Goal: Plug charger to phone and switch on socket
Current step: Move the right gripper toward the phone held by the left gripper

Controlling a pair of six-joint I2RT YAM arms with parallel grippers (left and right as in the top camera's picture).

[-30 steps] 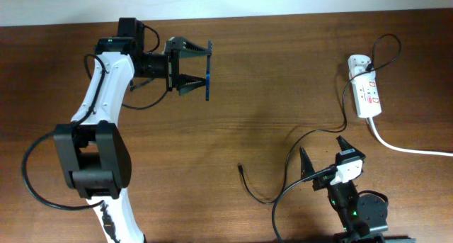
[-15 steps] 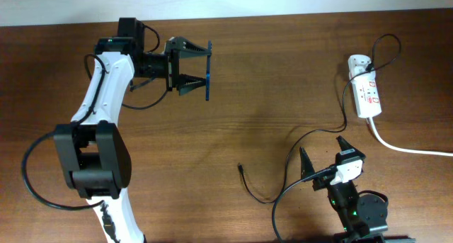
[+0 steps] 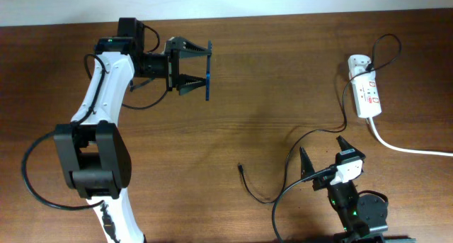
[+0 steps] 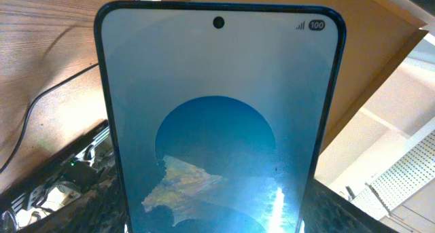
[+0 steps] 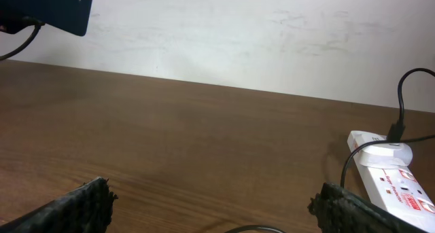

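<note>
**Phone clamped on the left, right fingers empty**

We see the left gripper (image 3: 207, 64) closed on the black-framed rectangular phone (image 4: 217, 124) with its lit blue screen. Its fingers (image 4: 343, 216) press the phone's two long edges and hold it clear above the brown wooden table (image 3: 269, 73). The right gripper (image 3: 323, 154) stands wide apart with nothing between its fingers (image 5: 68, 209). The thin black charger cable (image 3: 241, 170) lies on the table, its small tip near those fingers and well apart from the phone. The white elongated power strip (image 3: 368, 94) sits at the far right
</note>
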